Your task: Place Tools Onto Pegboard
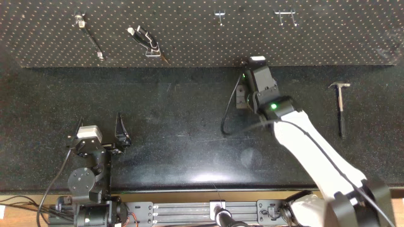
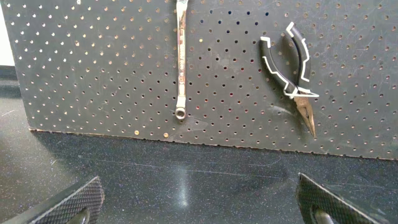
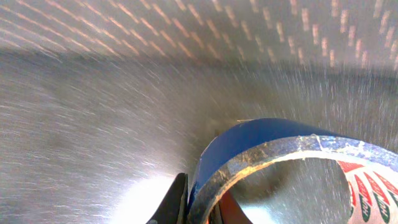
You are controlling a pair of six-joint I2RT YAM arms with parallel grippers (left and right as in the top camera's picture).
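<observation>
Right gripper [image 3: 198,208] clamps a blue tape roll [image 3: 261,146]; left gripper [image 2: 199,205], jaws spread, faces pegboard [image 2: 93,74] holding wrench [image 2: 180,56] and pliers [image 2: 292,68].

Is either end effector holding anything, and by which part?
The right end effector pinches a blue tape roll by its ring wall; the left end effector holds nothing.

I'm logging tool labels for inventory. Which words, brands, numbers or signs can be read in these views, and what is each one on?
No text can be read.
The blue tape roll, held in the right pincer, has red and white print on its inner face, too blurred to read.
The wrench, pliers, hammer and pegboard show no legible markings.
</observation>
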